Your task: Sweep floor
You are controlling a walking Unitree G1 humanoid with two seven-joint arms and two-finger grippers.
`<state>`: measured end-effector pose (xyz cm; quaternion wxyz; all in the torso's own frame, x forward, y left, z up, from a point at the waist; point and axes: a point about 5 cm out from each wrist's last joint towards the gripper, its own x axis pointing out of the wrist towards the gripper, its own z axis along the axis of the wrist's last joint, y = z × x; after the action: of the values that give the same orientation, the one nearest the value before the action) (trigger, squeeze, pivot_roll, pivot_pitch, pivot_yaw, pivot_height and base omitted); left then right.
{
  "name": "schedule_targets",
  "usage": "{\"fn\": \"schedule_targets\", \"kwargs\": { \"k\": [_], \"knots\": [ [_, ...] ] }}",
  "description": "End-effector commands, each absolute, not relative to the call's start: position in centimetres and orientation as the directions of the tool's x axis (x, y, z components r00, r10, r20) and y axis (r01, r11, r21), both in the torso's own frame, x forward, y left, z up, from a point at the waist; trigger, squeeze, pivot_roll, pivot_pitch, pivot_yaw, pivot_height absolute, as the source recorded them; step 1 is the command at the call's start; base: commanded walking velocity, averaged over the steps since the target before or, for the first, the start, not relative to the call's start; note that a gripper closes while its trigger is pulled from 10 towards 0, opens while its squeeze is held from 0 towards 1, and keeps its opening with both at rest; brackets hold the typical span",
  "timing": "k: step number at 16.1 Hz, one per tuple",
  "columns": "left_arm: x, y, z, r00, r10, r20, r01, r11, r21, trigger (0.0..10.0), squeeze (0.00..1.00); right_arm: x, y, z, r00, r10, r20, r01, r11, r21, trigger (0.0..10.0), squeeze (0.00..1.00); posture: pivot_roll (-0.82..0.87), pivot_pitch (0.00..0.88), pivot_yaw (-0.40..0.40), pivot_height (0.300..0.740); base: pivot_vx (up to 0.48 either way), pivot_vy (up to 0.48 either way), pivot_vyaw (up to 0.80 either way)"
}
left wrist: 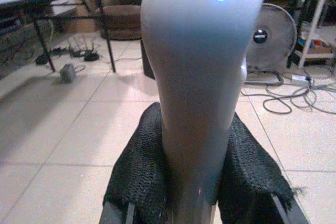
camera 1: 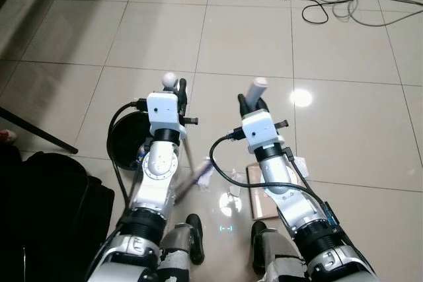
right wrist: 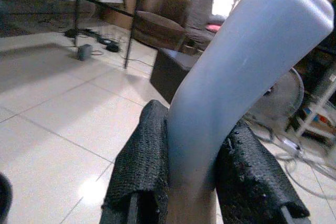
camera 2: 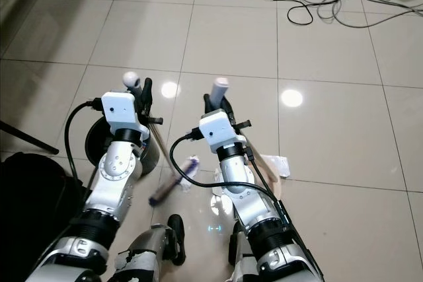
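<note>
Both sets of jaws are clamped on handles, so you have nothing to grasp before you move. Your left gripper is closed around the rounded white top of the broom handle, with a black finger pressed on each side of it. Your right gripper is closed the same way on the pale grey dustpan handle, just under its curved tip.

From your head camera, the broom's long axis runs from the left gripper at about 12 o'clock down and back toward 5 o'clock, its shaft passing beside your left forearm. The broom head itself is in view between your arms, so you can tell where the bristles sit. The dustpan, a tan pan, rests on the tile below your right gripper, its shaft dropping from that grip.

What you sweep lies between the two tools: a white scrap at about 7 o'clock from the right gripper, and white paper at about 4 o'clock from it. The right arm is nearer the paper. I judge the stroke should drive rightward, toward 3 o'clock, into the pan.
</note>
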<state>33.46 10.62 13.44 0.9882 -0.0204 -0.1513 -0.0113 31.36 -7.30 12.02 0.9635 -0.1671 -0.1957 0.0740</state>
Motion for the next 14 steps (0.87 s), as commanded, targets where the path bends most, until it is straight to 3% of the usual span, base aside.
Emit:
{"fn": "schedule_targets", "kwargs": {
  "k": [1,2,6,9,14],
  "knots": [
    [33.4,10.5,12.3,0.973,0.028,0.23,-0.006,0.995,-0.096,10.0,0.0,31.3,-7.3,11.4,0.938,0.147,0.314,-0.054,0.956,-0.287,10.0,0.0,0.03,0.356,0.08,0.74,0.0,0.0,0.0],
    [33.6,10.1,12.2,0.977,0.046,0.208,-0.021,0.992,-0.122,10.0,0.0,31.6,-7.6,11.8,0.945,0.088,0.314,-0.019,0.976,-0.218,10.0,0.0,0.03,0.356,0.083,0.74,0.0,0.0,0.0],
    [34.1,9.5,12.1,0.982,0.098,0.161,-0.065,0.978,-0.201,10.0,0.0,32.3,-7.5,13.3,0.935,0.052,0.352,0.005,0.987,-0.158,10.0,0.0,0.01,0.341,0.085,0.74,0.0,0.0,0.0],
    [35.0,8.7,13.1,0.982,0.138,0.126,-0.085,0.93,-0.356,10.0,0.0,32.6,-7.1,14.0,0.932,0.049,0.358,-0.011,0.994,-0.105,10.0,0.0,0.01,0.328,0.081,0.74,0.0,0.0,0.0],
    [36.0,8.4,16.3,0.976,0.063,0.207,0.043,0.883,-0.468,10.0,0.0,32.7,-7.7,13.8,0.934,0.061,0.353,-0.022,0.993,-0.114,10.0,0.0,0.01,0.298,0.08,0.74,0.0,0.0,0.0]
  ]
}}
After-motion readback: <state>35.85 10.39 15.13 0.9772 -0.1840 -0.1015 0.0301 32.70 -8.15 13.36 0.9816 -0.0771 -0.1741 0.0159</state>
